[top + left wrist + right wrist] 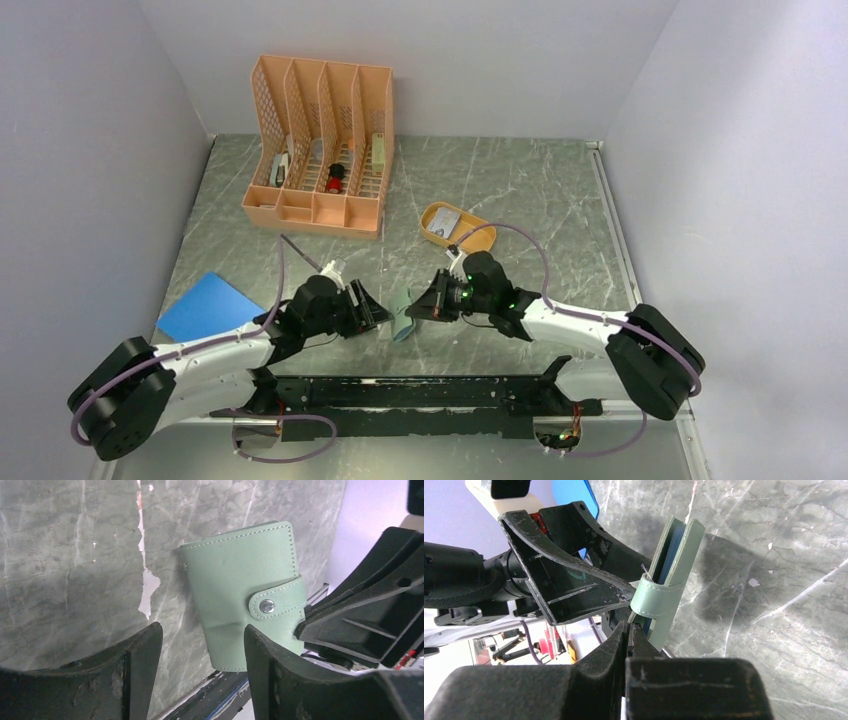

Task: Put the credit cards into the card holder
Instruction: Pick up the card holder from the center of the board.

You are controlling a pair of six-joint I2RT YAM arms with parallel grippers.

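Observation:
The card holder (403, 316) is a grey-green folded wallet, closed by a snap strap. It is held on edge above the table between the two arms. My right gripper (628, 626) is shut on its edge by the strap; it also shows in the top view (422, 306). My left gripper (203, 627) is open and empty, with the holder (235, 590) just ahead of its fingertips. In the right wrist view the holder (674, 565) stands next to the left gripper's black fingers (574, 587). A pale credit card (443, 222) lies in the orange oval tray (478, 240).
An orange slotted desk organiser (320, 150) with small items stands at the back left. A bright blue flat sheet (208, 305) lies at the left by the left arm. A black rail (430, 392) runs along the near table edge.

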